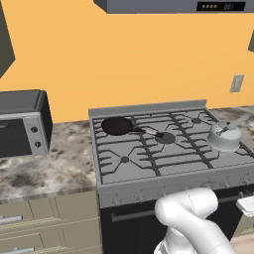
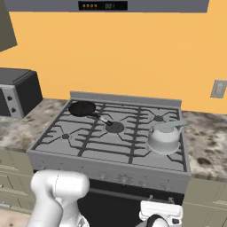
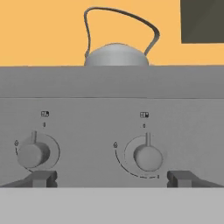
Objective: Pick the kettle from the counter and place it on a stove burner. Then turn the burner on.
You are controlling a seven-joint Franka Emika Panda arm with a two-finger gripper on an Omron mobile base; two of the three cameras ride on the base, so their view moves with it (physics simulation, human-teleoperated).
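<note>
Facing the stove's front panel, we hold our gripper (image 3: 111, 178) with its jaws spread wide and nothing between them. Two knobs sit just ahead: the right knob (image 3: 147, 157) lies above and inboard of our right fingertip, the left knob (image 3: 33, 154) above our left one. Beyond and above the panel, the kettle (image 3: 116, 54) already rests on the stove burner (image 2: 165, 148) at the front right. We judge the next move turns on centring on the right knob.

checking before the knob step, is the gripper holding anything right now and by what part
Nothing is held. The gripper is open in front of the stove's knobs, its fingertips apart with nothing between them. The kettle sits free on the stove.
</note>
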